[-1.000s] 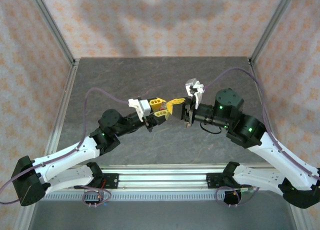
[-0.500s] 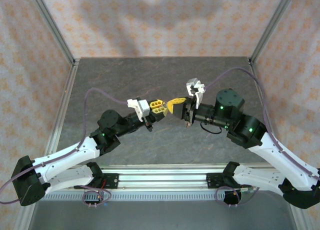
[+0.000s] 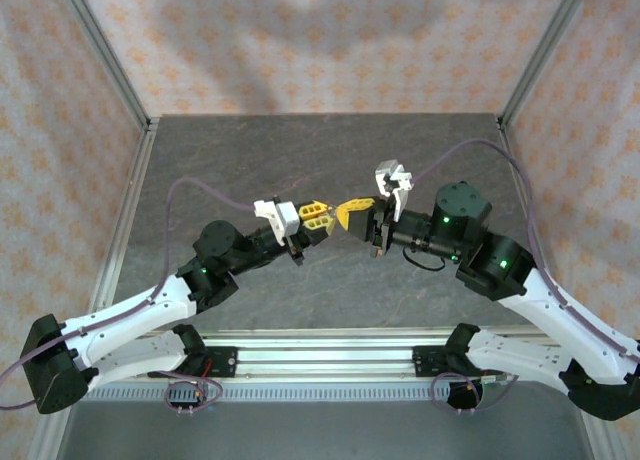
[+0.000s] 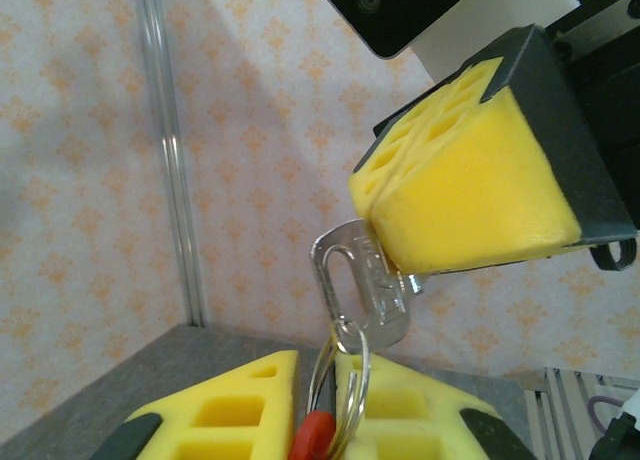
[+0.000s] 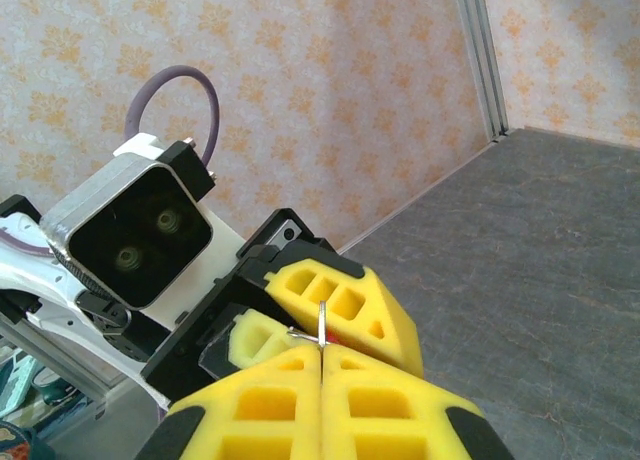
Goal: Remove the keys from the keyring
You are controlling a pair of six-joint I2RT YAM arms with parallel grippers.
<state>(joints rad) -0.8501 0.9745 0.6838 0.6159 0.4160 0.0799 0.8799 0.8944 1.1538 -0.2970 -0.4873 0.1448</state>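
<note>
At mid-frame of the top view, the left gripper (image 3: 318, 216) and right gripper (image 3: 348, 213) are seen close together. The key (image 4: 358, 280) is clamped in the right's closed jaws, and the keyring (image 4: 312, 438), just below it, is pinched in the left's.

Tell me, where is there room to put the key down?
The table is bare along the back wall, and in the near gap between the left arm and right arm. The middle is crowded: both jaws meet there, pinching the key and keyring.
</note>
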